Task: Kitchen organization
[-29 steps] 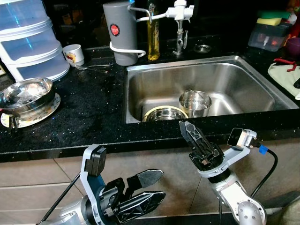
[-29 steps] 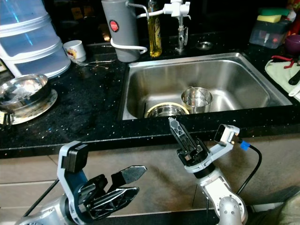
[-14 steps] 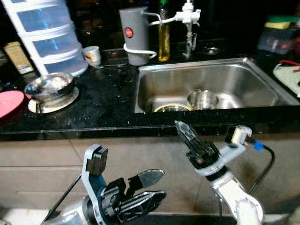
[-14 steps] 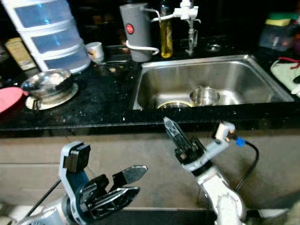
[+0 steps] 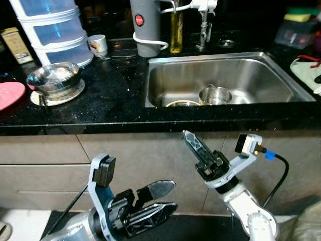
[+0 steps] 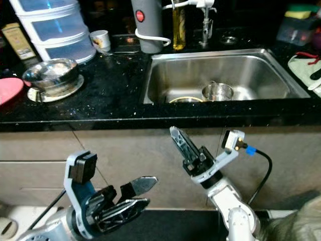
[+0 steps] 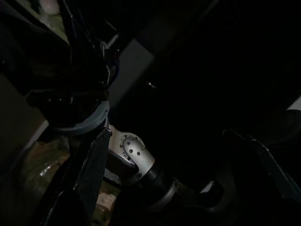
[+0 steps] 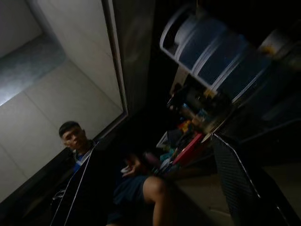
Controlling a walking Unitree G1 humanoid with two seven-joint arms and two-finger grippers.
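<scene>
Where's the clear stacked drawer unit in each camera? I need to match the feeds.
Left eye view: stacked drawer unit at top left, at the back of the counter.
Right eye view: top left again.
Right wrist view: seen tilted, pale blue tiers.
Left wrist view: too dark to make it out.
Shared landmark: grey canister with a red dot, to its right in both eye views.

Head views: slightly soft, unevenly lit from above. Strong glare on the steel sink [image 5: 261, 80] basin and on the metal bowl [image 5: 54, 79] at the left. Black worktop [image 5: 110, 108] speckled with small highlights; back wall falls to near black. Cabinet fronts below are dimmer, in the worktop's shadow. Slight bending of straight lines toward the edges.

Left wrist view: very dark, a few pale patches, detail mostly lost.

Right wrist view: dim, grainy; bright pale wall [image 8: 61, 89] on one side, the rest underexposed, near fingers [image 8: 235, 183] soft.
</scene>
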